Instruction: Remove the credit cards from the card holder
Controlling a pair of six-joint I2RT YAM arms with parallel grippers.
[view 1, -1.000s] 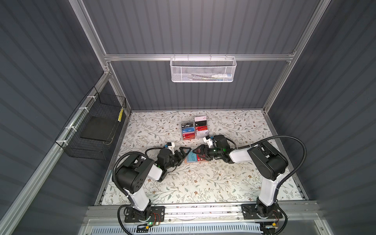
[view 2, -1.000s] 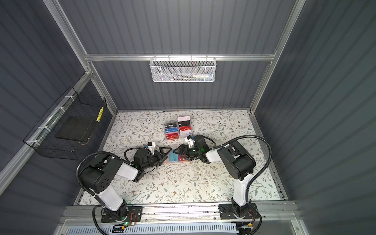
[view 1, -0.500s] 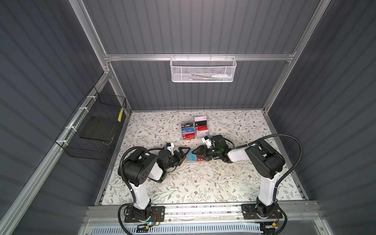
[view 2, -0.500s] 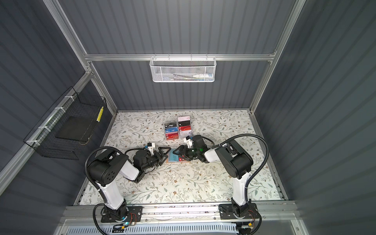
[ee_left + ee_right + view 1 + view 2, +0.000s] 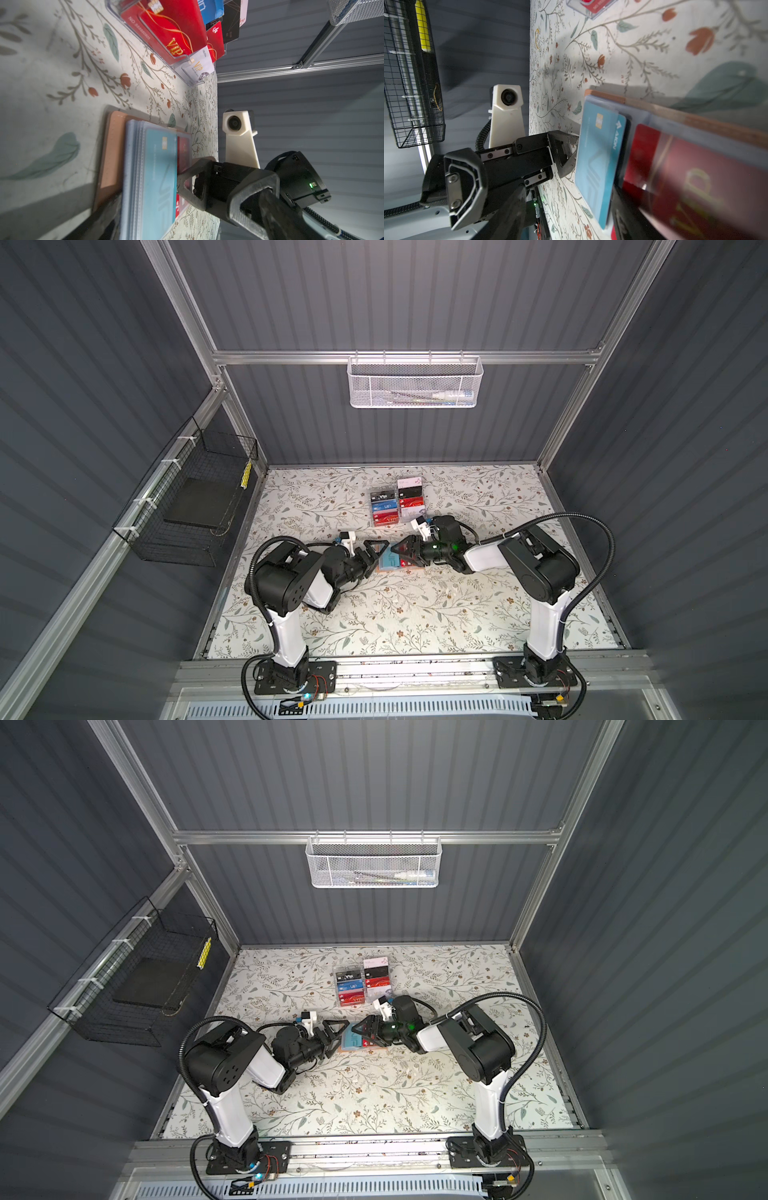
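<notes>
Jaws stood fully spread and empty on the left gripper (image 5: 375,556), mid-frame beside the card holder (image 5: 110,149). The right gripper (image 5: 400,553), partly open, overlapped its red card (image 5: 184,149); I could not tell whether it gripped anything.

Matt peach leather-like card holder (image 5: 110,149), clear plastic sleeves (image 5: 133,166), smooth teal plastic card (image 5: 160,166)
</notes>
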